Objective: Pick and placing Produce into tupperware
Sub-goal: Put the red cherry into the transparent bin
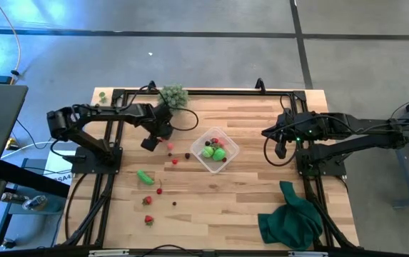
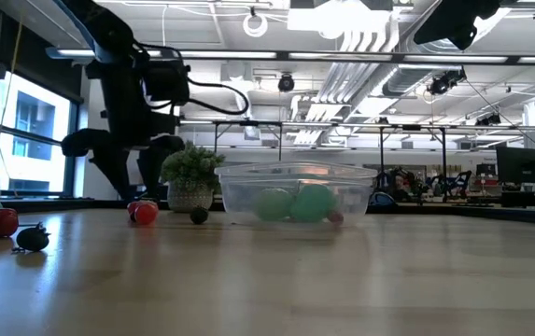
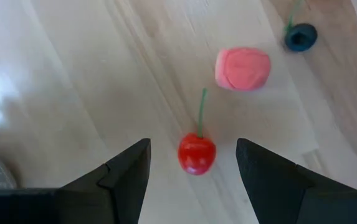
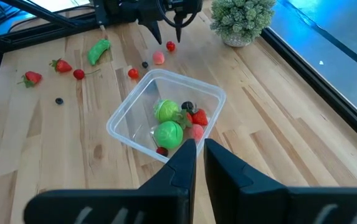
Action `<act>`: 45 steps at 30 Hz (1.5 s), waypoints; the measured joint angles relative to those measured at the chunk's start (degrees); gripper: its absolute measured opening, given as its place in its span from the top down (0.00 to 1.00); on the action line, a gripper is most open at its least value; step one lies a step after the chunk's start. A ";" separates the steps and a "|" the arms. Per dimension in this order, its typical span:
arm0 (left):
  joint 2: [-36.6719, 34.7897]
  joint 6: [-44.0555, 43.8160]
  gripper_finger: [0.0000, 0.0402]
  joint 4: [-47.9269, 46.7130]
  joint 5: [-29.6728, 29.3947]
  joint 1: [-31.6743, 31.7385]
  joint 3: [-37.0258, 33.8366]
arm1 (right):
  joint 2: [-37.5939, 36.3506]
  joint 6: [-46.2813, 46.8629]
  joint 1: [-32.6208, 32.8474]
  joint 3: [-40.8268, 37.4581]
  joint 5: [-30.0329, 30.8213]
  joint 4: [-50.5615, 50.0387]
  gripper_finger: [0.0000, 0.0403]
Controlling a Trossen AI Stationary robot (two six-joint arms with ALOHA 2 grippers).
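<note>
A red cherry (image 3: 196, 154) with a green stem lies on the wooden table. My left gripper (image 3: 194, 146) hangs over it, pointing down, open, one finger on either side and neither touching. In the high view my left gripper (image 1: 163, 143) is left of the clear tupperware (image 1: 233, 148), which holds green and red produce (image 4: 169, 132). A pink piece (image 3: 242, 68) and a dark berry (image 3: 300, 36) lie just beyond the cherry. Loose produce, red pieces (image 1: 148, 200) and a green oblong one (image 1: 145, 176), lies nearer the front. My right gripper (image 4: 197, 155) waits shut, high at the right.
A pale green bushy clump (image 1: 173, 95) in a small pot stands at the far edge, behind my left gripper. A dark green cloth (image 1: 290, 218) is heaped at the near right corner. Bare wood lies between the tupperware and the cloth.
</note>
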 joint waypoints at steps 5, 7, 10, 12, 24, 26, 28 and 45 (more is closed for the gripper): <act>2.51 0.14 0.43 0.18 -0.98 -0.04 0.02 | -0.02 0.01 0.00 0.00 0.02 0.00 0.94; 3.65 0.09 0.43 0.21 -1.01 -0.04 0.02 | 0.00 0.00 0.00 0.00 0.01 0.00 0.94; 4.63 0.09 0.43 0.72 -2.24 -0.06 0.02 | 0.00 0.01 0.00 0.00 0.02 0.00 0.94; 4.68 0.06 0.43 0.93 -2.68 -0.04 0.02 | -0.02 0.01 0.00 0.00 0.02 0.00 0.94; 4.67 0.06 0.54 1.87 -1.66 -0.04 0.02 | 0.00 0.01 0.01 0.00 0.00 0.00 0.94; 4.67 0.09 0.57 1.94 -1.00 -0.04 0.00 | 0.00 0.01 0.00 0.00 0.01 0.00 0.94; 4.67 0.06 0.60 1.98 -0.69 -0.05 0.02 | -0.02 0.01 0.01 0.00 0.01 0.00 0.94; 4.67 0.49 0.65 0.44 -0.73 -0.04 0.02 | 0.00 0.01 0.01 0.00 0.00 0.00 0.94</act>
